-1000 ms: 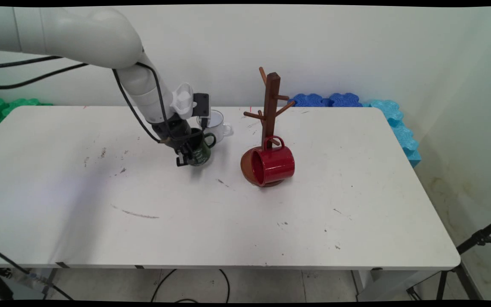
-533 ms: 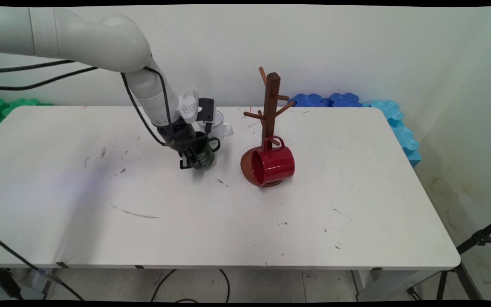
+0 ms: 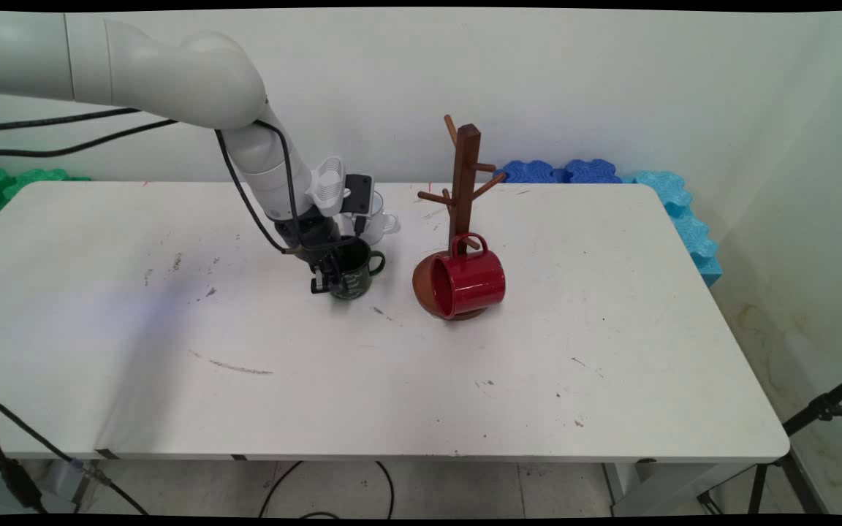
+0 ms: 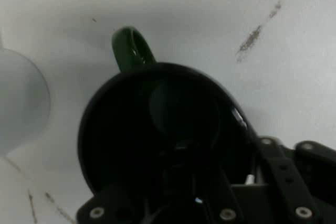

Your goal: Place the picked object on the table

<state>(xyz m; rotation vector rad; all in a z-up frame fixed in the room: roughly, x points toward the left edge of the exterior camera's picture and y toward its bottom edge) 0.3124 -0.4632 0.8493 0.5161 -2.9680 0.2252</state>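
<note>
White table [image 3: 465, 394]: gripper [image 3: 327, 276] clamped on green mug's [image 3: 354, 272] rim, one finger inside, mug mid-table left of rack [image 3: 465, 183]. Red mug [image 3: 468, 281] hangs on a low peg; white mug [image 3: 376, 219] behind.

The white mug [image 3: 373, 219] stands at 12 o'clock from the green mug [image 3: 354, 272], and the arm's wrist covers its left half; in the hand view the left edge cuts it off [image 4: 21, 103]. The gripper [image 3: 326, 277] hides the green mug's left wall, and its inner finger is lost in the dark interior [image 4: 168, 129]. The red mug [image 3: 465, 283] covers much of the rack's base [image 3: 425, 296].
</note>
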